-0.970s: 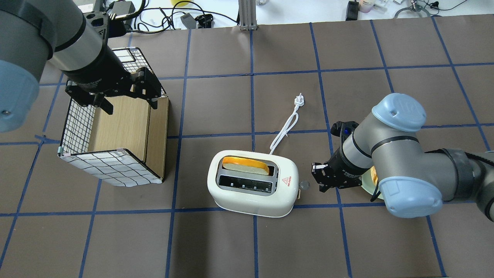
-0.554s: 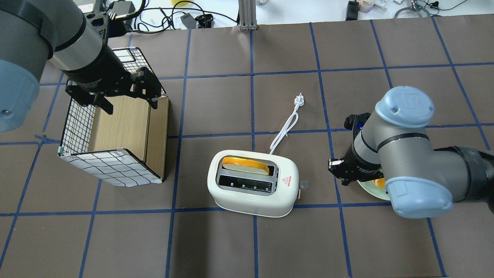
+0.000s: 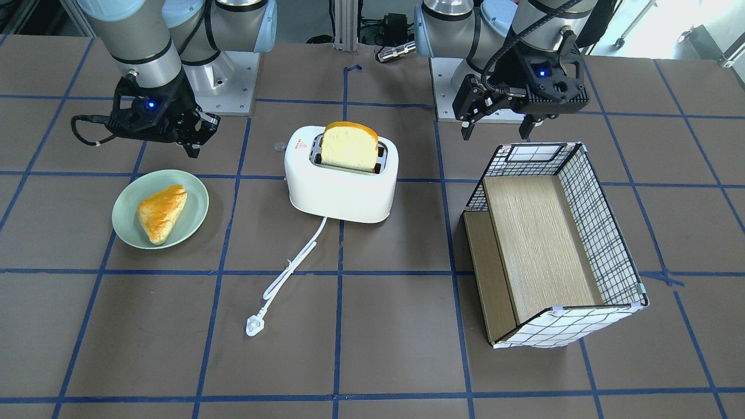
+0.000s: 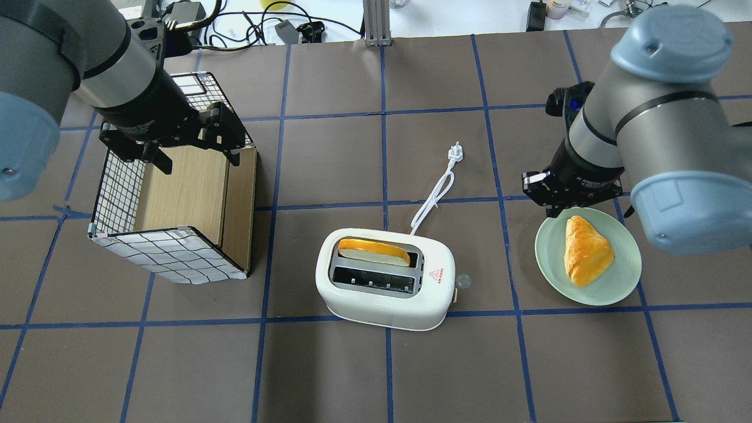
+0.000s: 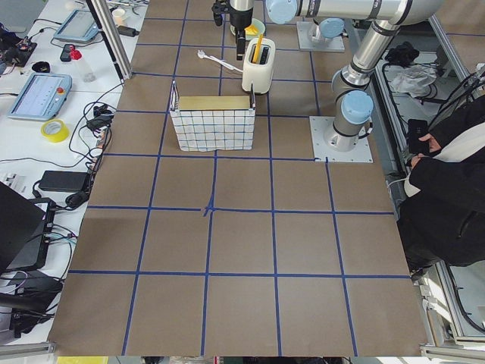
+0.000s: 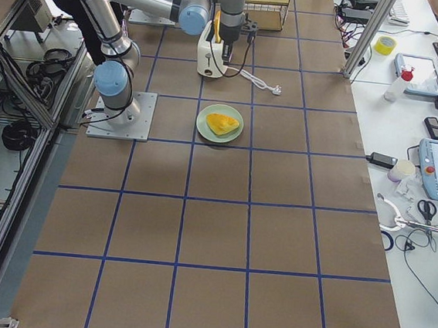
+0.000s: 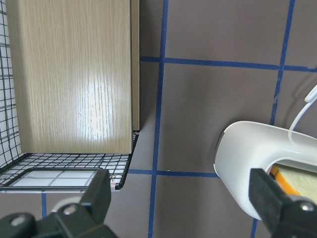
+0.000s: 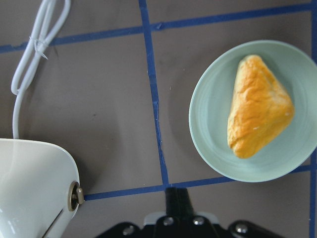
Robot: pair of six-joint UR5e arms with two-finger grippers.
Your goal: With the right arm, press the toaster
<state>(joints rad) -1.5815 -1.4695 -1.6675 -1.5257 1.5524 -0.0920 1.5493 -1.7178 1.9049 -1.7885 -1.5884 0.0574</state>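
The white toaster stands mid-table with a bread slice sticking up from its far slot; it also shows in the front view and at the lower left of the right wrist view. Its lever is on the end that faces my right arm. My right gripper is shut and empty. It hangs above the table, well right of and behind the toaster, at the far edge of a green plate. My left gripper is open over the wire basket.
The plate holds a golden pastry. The toaster's white cord and plug lie behind it, left of my right gripper. The basket with its wooden insert stands at the left. Cables and gear lie beyond the table's far edge.
My right arm has drawn back from the toaster's lever end, moving right and toward the far side, uncovering the plate and pastry. The toaster, bread and left arm have not moved.
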